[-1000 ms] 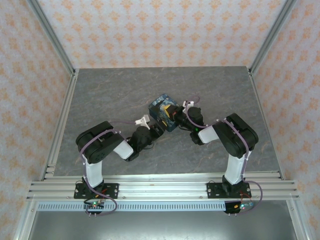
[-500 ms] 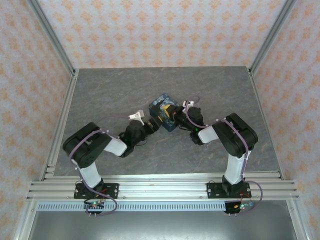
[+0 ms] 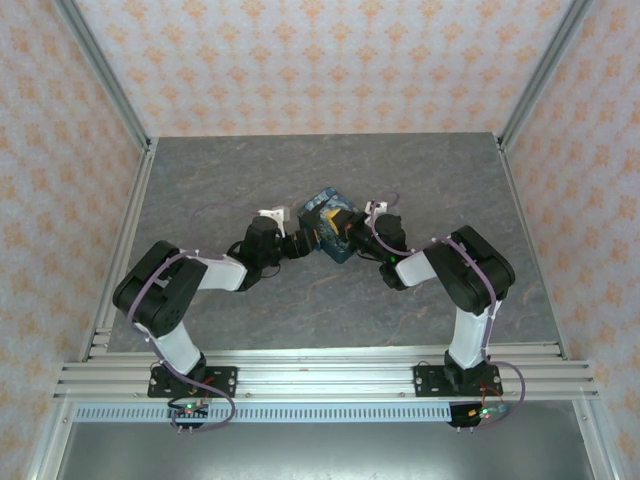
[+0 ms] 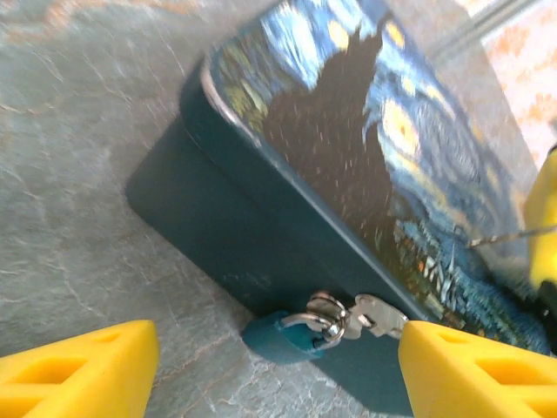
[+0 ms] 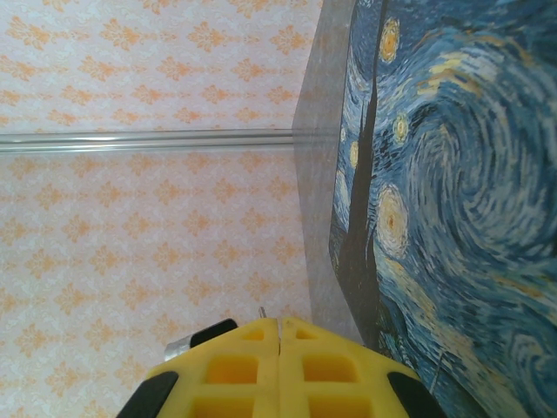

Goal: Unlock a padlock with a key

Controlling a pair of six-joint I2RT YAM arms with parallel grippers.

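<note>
Left wrist cam: left gripper is sitting spread wide, padlock is hanging against the box at its 6 o'clock side. Right gripper is squeezing its fingers together at the box's 3 o'clock.

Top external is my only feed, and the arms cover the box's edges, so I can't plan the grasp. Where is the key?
Observer: In the left wrist view, the key is at the right gripper's fingertips. It is not inserted.
Operator: Has the left gripper got it?
Observer: No. The left gripper is open, with one finger on each side of the padlock.
Operator: And the right?
Observer: The right gripper is shut, its fingers pressed together beside the box's painted top.
</note>
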